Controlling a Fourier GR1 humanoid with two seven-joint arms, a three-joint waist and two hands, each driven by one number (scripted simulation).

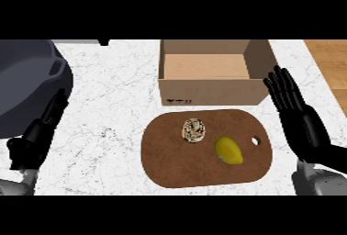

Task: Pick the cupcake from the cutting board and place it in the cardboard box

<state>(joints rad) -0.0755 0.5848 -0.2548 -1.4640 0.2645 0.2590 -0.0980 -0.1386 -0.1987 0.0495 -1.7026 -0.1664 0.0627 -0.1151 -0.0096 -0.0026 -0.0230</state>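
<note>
White marble counter (108, 105), bare beside left hand (37, 133), fingers straight, resting near left edge. Further right, one cutting board (183, 170) bearing one cupcake (194, 130) and one yellow fruit (229, 150). Behind, one open cardboard box (210, 87). Right hand (298, 114) flat, fingers straight, just beside board's right edge.

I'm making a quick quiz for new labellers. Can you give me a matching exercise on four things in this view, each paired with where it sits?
Things:
1. cupcake
2. mango
3. box
4. right hand

Places:
A. beyond the board, open top up
B. on the board, nearer the box
C. right of the board, fingers straight
D. on the board, beside its handle hole

The board lies on the counter.

Pairs: 1-B, 2-D, 3-A, 4-C
</note>
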